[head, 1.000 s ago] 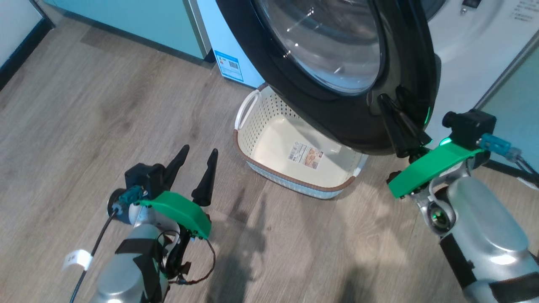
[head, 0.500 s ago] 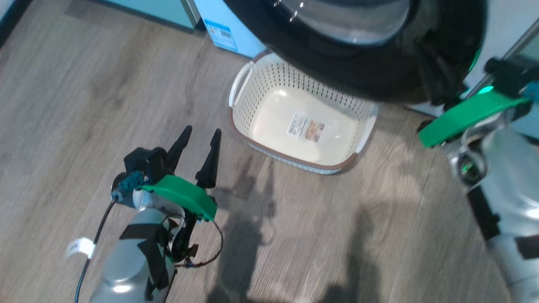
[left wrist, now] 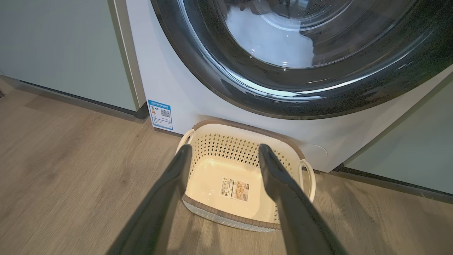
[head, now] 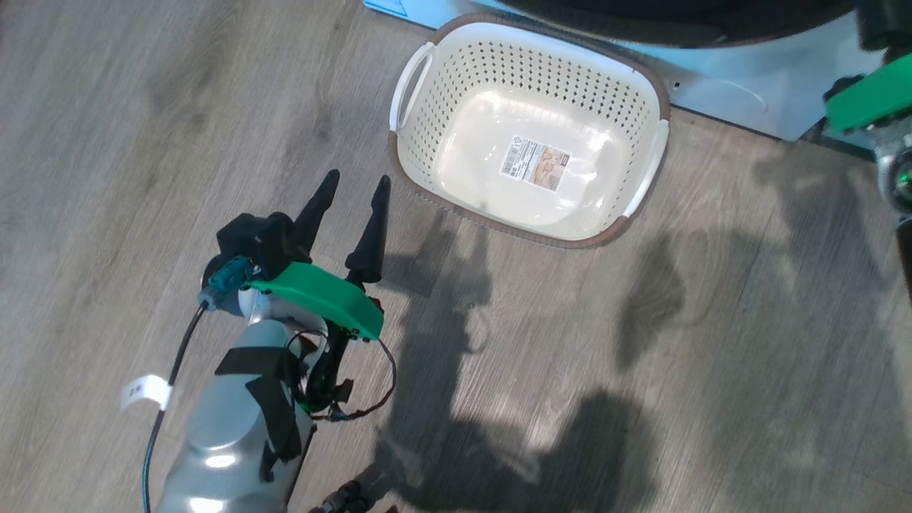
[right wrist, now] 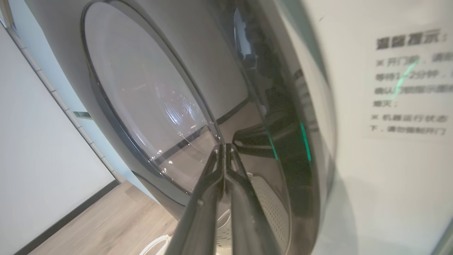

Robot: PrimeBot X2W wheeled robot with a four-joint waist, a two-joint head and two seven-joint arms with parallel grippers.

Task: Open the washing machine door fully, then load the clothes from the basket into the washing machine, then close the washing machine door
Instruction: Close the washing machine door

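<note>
My left gripper (head: pixel 358 178) hovers low, fingers spread wide and pointing forward — my right gripper (right wrist: pixel 223 147) has its fingers pressed together.

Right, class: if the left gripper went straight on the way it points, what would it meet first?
Probably the basket, framed between the open fingers of the left gripper; if it clears the rim, the washing machine front behind. Height is unclear.
</note>
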